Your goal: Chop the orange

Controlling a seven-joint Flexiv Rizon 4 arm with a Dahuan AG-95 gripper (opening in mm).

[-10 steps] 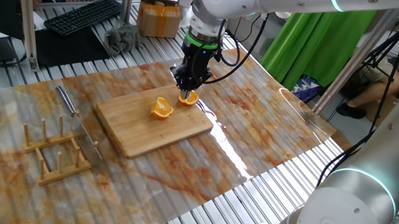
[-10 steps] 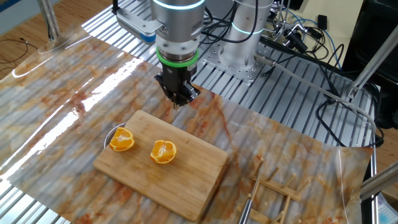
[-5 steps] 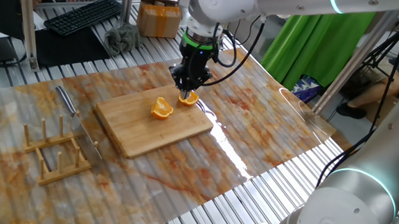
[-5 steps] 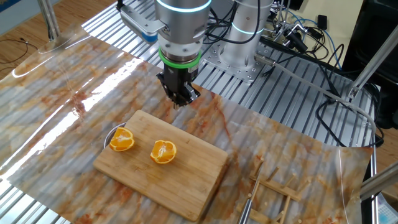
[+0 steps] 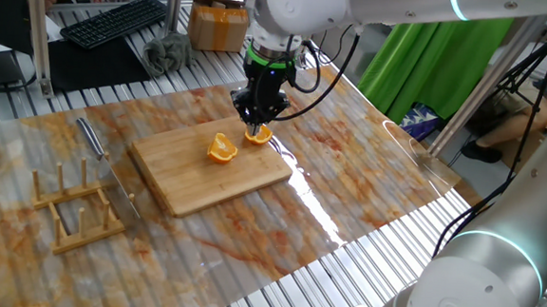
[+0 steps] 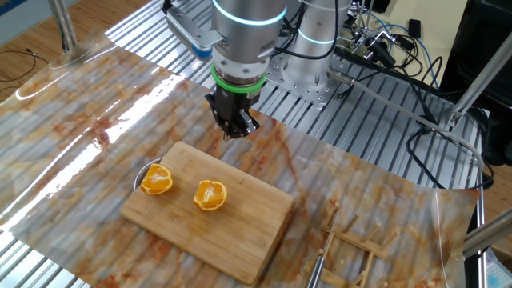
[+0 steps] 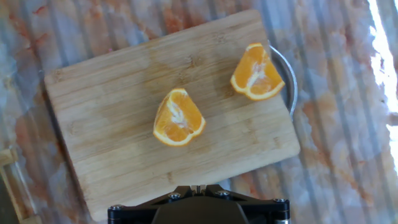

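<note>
Wooden board (image 7: pixel 112 124) w/ two juicy orange wedges (image 7: pixel 179 118)

board (image 7: pixel 124 118): pale wood, fine straight grain, matt, smooth
orange (image 7: pixel 178 117): two pieces, wet glossy flesh, pale pith at the core
sheet (image 5: pixel 368 169): clear glossy plastic over a marbled rust-and-grey print, strong glare on its right side
table (image 6: pixel 384 152): ribbed bare metal, dull silver
rack (image 5: pixel 75 213): light unpainted wood, matt
knife (image 5: pixel 91 139): shiny metal blade
gripper (image 6: pixel 234 128): black, matt
arm (image 6: pixel 244 32): smooth silver-grey shell, satin sheen
cloth (image 5: pixel 166 50): grey, crumpled, soft, at the far side
</note>
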